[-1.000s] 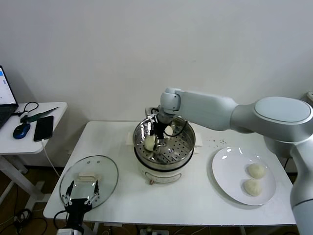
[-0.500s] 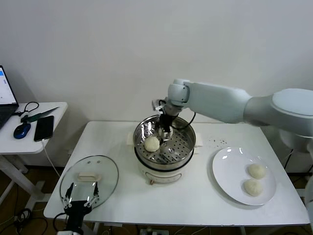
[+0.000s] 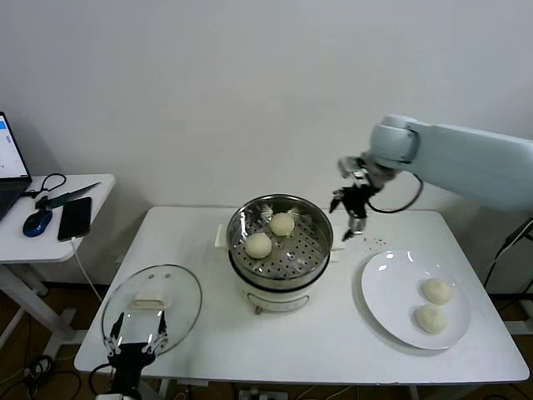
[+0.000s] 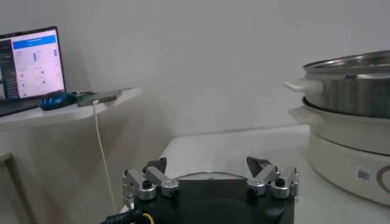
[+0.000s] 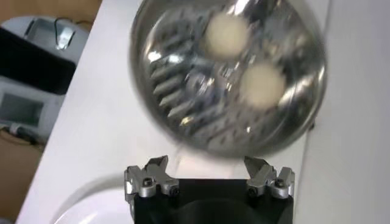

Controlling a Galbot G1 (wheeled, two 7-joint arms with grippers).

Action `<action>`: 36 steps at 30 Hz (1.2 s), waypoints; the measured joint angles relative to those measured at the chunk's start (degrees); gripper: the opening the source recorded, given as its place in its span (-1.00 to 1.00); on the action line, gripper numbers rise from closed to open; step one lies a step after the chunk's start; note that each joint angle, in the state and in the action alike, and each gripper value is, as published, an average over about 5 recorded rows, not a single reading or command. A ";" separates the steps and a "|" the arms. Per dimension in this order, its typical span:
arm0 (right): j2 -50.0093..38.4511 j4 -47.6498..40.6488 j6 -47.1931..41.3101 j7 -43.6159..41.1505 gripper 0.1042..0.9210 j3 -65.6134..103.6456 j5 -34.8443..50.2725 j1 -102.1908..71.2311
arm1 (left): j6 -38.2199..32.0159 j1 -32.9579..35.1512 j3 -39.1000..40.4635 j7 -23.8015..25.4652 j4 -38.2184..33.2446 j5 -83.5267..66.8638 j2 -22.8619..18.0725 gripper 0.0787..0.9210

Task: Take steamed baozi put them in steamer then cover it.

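- We count two buns (image 3: 282,223) sitting apart on the perforated tray inside the steamer (image 3: 281,250), which stands near the middle of the tabletop (image 3: 333,333).
- Two more buns (image 3: 436,291) lie side by side on the white plate (image 3: 391,283) to the steamer's right, so we judge the loading half done.
- Our right gripper (image 3: 353,206) hangs in the air between steamer and plate, above the tabletop; its jaws stand wide apart and hold nothing, as the right wrist view confirms (image 5: 209,176). We take this as the trip to fetch the third bun.
- The glass lid (image 3: 152,304) lies flat near the tabletop's front left corner, its white handle up, well apart from the steamer. It sits within easy reach of our left arm, which probably explains its place.
- Our left gripper (image 3: 133,336) waits well above the tabletop at the front edge, fingers over the lid's near part, jaws fully open and empty (image 4: 209,182).
- A side table (image 3: 50,225) at far left carries a phone, mouse and laptop, none of which concern us.
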 measured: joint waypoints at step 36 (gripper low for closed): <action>-17.20 -3.59 5.70 -1.21 0.76 30.23 -28.57 -40.97 | 0.46 -0.49 -0.22 0.24 0.99 2.28 -1.25 0.77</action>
